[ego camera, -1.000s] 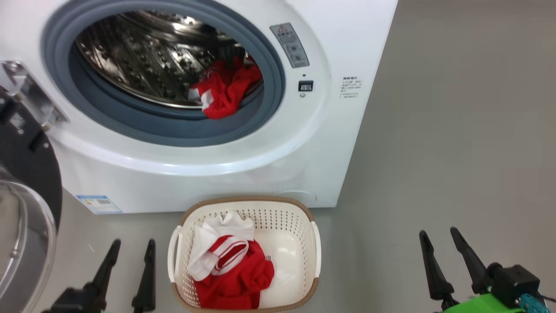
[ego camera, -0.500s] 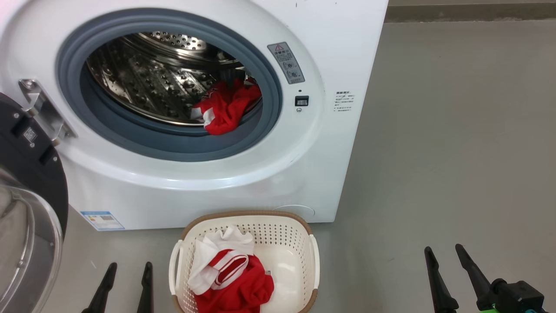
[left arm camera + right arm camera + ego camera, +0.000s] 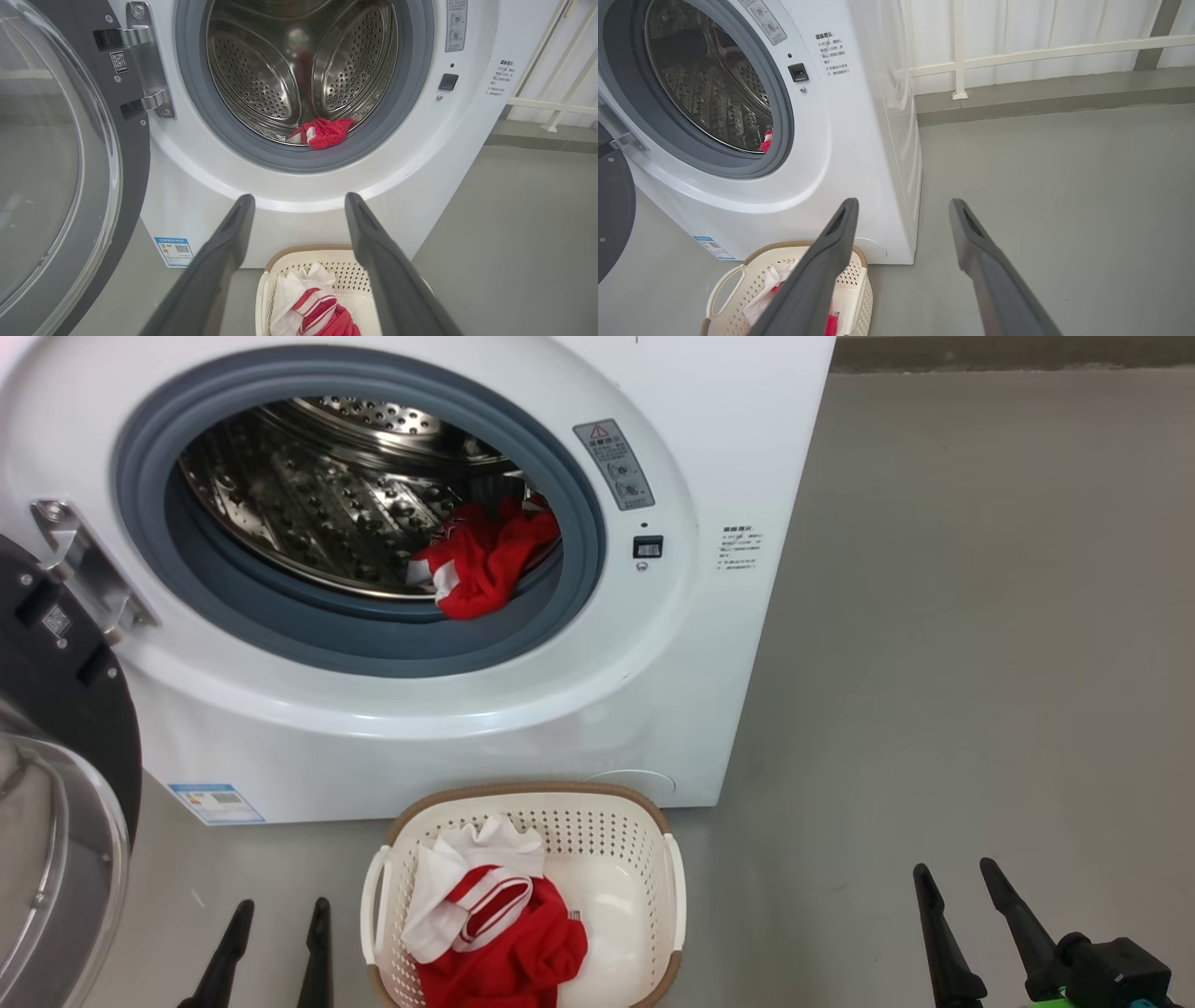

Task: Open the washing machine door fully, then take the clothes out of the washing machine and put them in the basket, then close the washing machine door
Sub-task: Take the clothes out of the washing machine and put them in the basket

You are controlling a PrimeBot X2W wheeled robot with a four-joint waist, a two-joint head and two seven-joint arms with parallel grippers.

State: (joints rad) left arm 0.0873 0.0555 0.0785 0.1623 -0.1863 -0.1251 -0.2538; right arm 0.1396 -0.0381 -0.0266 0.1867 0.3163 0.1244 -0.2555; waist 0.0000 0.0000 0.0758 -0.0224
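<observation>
The washing machine (image 3: 719,439) carries a grey sticker (image 3: 612,464) with a red warning triangle at its upper right; small print (image 3: 740,549) beside it and a blue label (image 3: 216,803) at its lower left are unreadable.

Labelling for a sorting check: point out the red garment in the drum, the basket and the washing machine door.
red garment in the drum (image 3: 485,569), head view, its red folds.
basket (image 3: 527,790), head view, brown back rim.
washing machine door (image 3: 84,709), head view, black inner ring.

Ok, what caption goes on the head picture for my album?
Door open, red clothes waiting in the washer, more in the basket, left gripper and right gripper open and empty.
</observation>
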